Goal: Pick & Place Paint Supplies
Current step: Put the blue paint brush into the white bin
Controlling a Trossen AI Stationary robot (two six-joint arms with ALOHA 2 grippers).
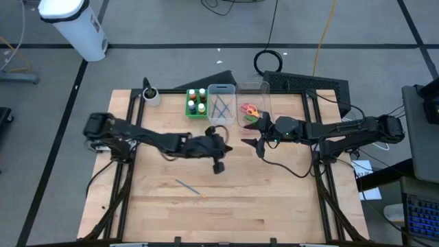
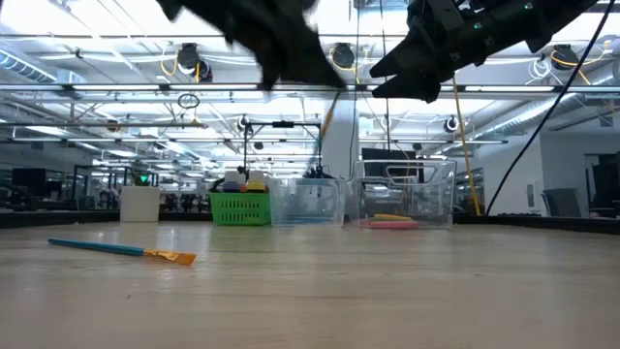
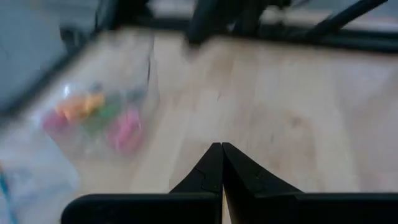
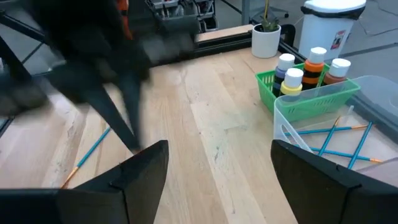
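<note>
Left wrist view gives us the left gripper (image 3: 221,163) with its two dark fingers pressed tip to tip, nothing between them, above bare wood. Beyond it we see a clear bin (image 3: 99,118) holding blurred orange, green and pink shapes, the scissors (image 3: 93,115).

From above, we find the left gripper (image 1: 218,165) over the middle of the table (image 1: 274,206), in front of the bins. The right gripper (image 1: 255,143) sits just right of it, near the bin of scissors (image 1: 250,113), and its jaws stand wide apart with nothing in them; in its own wrist picture the two fingers (image 4: 146,171) spread to either side of bare tabletop.

Outward from there, one brush (image 1: 188,186) lies alone on the wood, nearer the front edge and to the left of both grippers; in the low view it rests flat, blue handle and orange tip (image 2: 121,250). Along the back edge we see the green tray (image 1: 197,103) with white-capped paint bottles (image 4: 305,68) standing upright in it, then a clear bin (image 1: 221,103) with several blue-handled brushes (image 4: 342,140) lying crossed inside, then the scissors bin. A small white pot (image 1: 151,95) with a plant stands left of the tray.
</note>
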